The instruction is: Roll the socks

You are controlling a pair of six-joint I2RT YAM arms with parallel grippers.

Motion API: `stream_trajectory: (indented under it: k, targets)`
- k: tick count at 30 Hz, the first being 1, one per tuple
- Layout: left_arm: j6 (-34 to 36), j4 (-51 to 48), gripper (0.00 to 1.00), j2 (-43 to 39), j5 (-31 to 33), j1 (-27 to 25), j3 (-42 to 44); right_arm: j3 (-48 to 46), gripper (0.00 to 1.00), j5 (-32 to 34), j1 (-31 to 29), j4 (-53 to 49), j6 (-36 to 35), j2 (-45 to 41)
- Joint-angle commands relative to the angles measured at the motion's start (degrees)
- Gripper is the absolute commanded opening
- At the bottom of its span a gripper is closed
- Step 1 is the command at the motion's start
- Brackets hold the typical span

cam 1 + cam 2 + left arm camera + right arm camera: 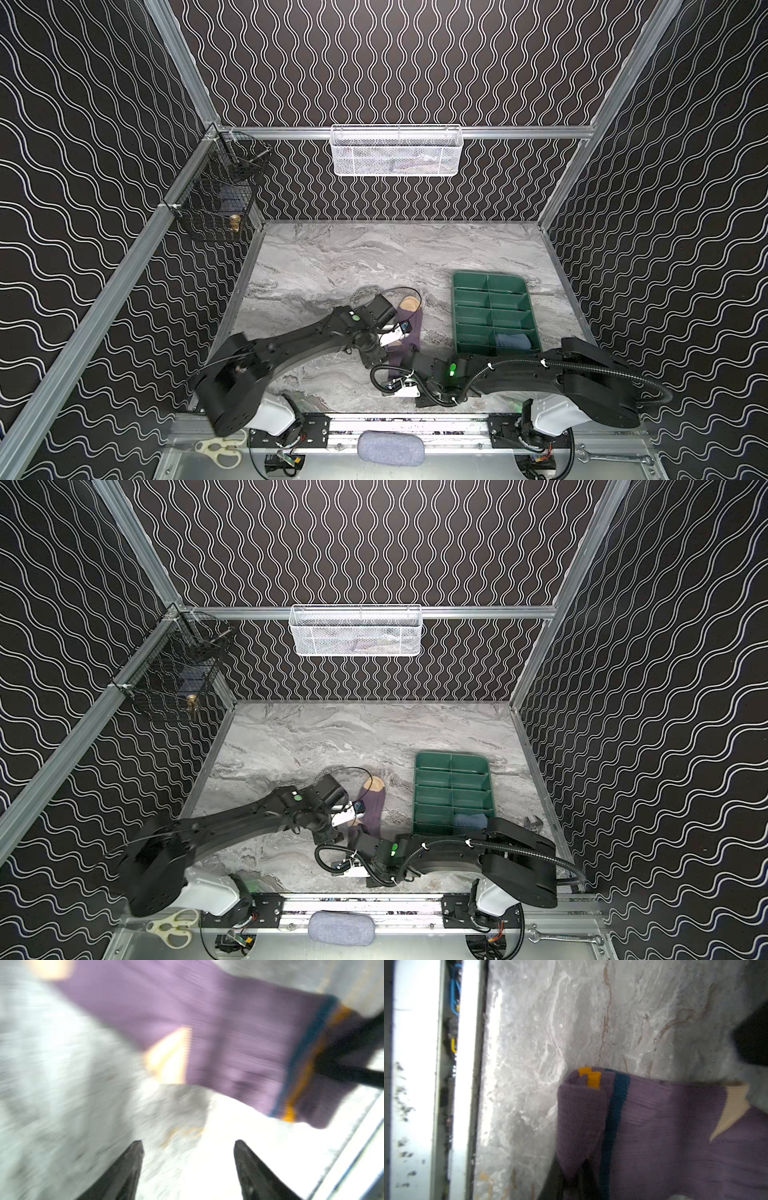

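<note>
While left arm [299,340] bends over purple sock [228,1032], left gripper [189,1142] hovers, jaws spread, empty; right gripper [575,1169], low, pinches cuff [581,1115].

Top views hide purple sock [414,332] cuff; blue bundle [513,341], perhaps sock, half-covered.

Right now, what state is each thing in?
Purple ribbed sock: flat on the marble table, unrolled, cuff turned over.
Light blue fabric bundle: bunched in the green divided plastic tray's nearest compartment.
Left gripper: fingers open, holding nothing.
Right gripper: fingers shut on the sock's cuff.
</note>
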State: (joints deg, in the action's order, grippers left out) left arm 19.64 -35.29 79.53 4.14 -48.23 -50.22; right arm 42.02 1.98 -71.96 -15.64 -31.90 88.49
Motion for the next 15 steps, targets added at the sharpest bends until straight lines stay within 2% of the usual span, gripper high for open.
stream_trajectory:
  k: [1, 6, 9, 12, 15]
  targets:
    - [-2.55, 3.70, 0.80, -5.70, 13.40, 0.75, 1.29, 2.63, 0.00, -8.89, 1.23, -7.20, 2.59, 2.14]
    - [-5.56, 8.69, 0.82, -19.33, 26.56, 1.28, 2.78, 8.76, 0.00, -18.95, 6.23, -13.40, 2.83, 6.99]
    - [-6.55, 10.28, 0.82, -30.17, 30.89, 1.28, 4.15, 12.68, 0.00, -25.34, 9.85, -18.15, 2.20, 10.65]
    - [-6.63, 7.49, 0.80, -40.58, 27.23, 1.37, 3.42, 16.20, 0.00, -31.39, 13.09, -21.92, 1.88, 13.58]
    - [-5.65, 1.65, 0.78, -47.70, 15.29, 1.38, 0.38, 19.33, 0.00, -36.70, 16.04, -24.87, 1.25, 15.91]
